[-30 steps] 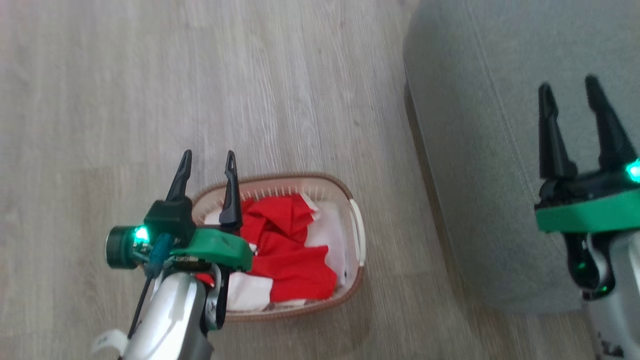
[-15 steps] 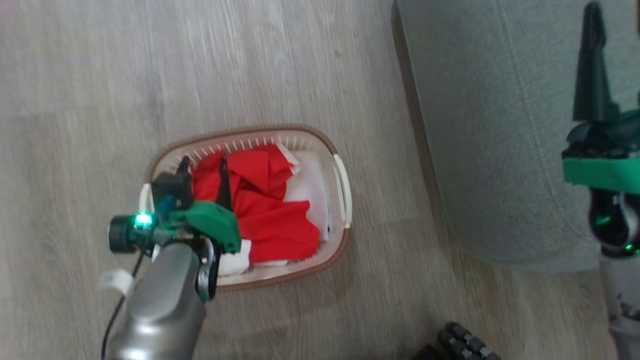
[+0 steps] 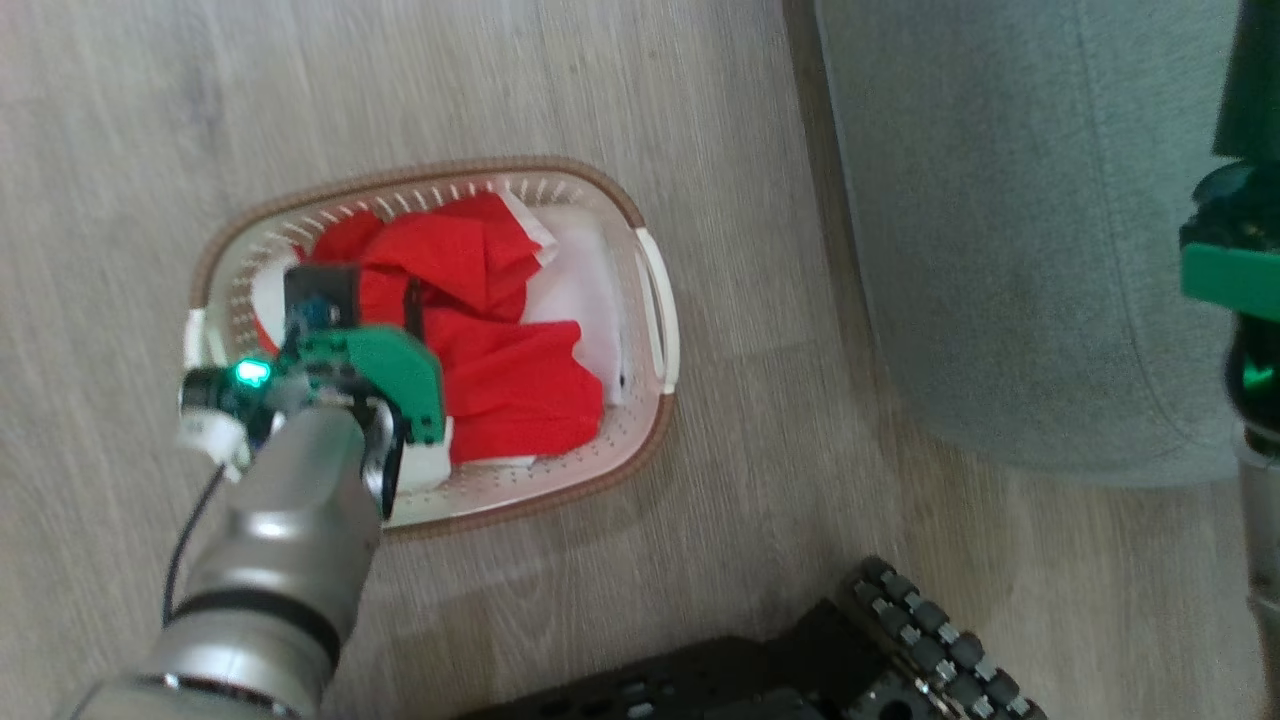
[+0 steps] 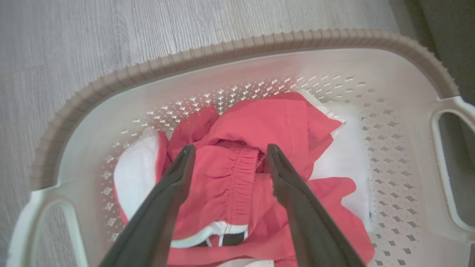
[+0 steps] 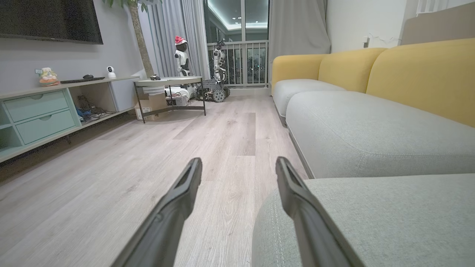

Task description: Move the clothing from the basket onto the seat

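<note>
Currently left tool [image 4: 230,148] gapes wide astride clothing [image 4: 259,118] bunched inside basket [image 4: 222,52]; nothing gripped.

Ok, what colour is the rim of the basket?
The basket rim is brown, clearest in the left wrist view.

Pale plank floor [image 5: 111,178]. A low mint-drawered cabinet [image 5: 41,115] stands under a dark television [image 5: 48,20]. Grey curtains [image 5: 297,26] frame the window [image 5: 254,22].

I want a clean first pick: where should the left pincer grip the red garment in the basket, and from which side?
Probably the clothing at its gathered elastic ridge, from straight above: it sits between the open left pincer fingers, and the basket walls bar sideways approaches.
</note>
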You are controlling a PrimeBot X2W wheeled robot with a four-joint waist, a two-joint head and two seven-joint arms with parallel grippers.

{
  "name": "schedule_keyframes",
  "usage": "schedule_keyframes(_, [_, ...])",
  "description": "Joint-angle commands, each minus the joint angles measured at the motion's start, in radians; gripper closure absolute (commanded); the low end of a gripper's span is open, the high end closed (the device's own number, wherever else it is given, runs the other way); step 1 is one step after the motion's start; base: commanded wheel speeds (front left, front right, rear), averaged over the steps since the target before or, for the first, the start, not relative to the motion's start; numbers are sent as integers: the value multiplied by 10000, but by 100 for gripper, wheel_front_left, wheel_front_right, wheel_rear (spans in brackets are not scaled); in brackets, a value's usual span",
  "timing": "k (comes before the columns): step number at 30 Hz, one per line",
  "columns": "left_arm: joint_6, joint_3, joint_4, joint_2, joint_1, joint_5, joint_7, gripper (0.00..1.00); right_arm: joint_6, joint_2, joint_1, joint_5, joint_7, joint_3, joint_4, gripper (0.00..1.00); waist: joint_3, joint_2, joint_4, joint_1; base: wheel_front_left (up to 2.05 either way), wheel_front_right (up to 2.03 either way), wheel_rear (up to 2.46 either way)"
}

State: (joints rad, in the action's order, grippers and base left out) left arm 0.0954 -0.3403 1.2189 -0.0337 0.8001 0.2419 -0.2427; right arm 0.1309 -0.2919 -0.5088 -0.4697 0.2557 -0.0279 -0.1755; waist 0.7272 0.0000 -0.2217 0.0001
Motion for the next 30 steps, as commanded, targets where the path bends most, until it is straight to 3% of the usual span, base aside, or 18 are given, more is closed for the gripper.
schedule_keyframes(1, [-33,172,15,-166,45,30,63,0,-2,-215,4,-104,61,-28,-386,0,358,0,-135,-1,0,0,0])
schedule_keyframes(7, [109,-54,528,-281,727,-94,798,0,-2,-224,-275,-163,61,16,-486,0,908,0,-294,-1,0,0,0])
schedule_keyframes(12, [49,-196,674,-381,835,-81,2214,0,-2,-202,-380,-157,61,14,-512,0,1132,0,-338,-1,0,0,0])
schedule_keyframes(16, [61,-120,697,-398,851,92,2531,0,-2,-196,-420,-150,61,-15,-476,0,1169,0,-347,-1,0,0,0])
schedule_keyframes(17, [71,-124,700,-403,849,110,2544,7,-2,-197,-430,-152,61,-15,-467,0,1166,0,-347,-1,0,0,0])
schedule_keyframes(18, [83,-119,703,-406,844,135,2540,28,-2,-198,-439,-152,61,-14,-461,0,1160,0,-346,-1,0,0,0])
schedule_keyframes(20, [85,-110,706,-408,830,186,2477,96,-2,-199,-459,-146,61,-19,-450,0,1142,0,-344,-1,0,0,0])
schedule_keyframes(21, [79,-115,708,-410,822,203,2439,100,-2,-199,-467,-142,61,-27,-448,0,1128,0,-342,-1,0,0,0])
schedule_keyframes(30, [-47,-139,714,-313,582,426,1889,100,-2,-147,-403,-58,61,-146,-331,0,489,0,-223,-1,0,0,0])
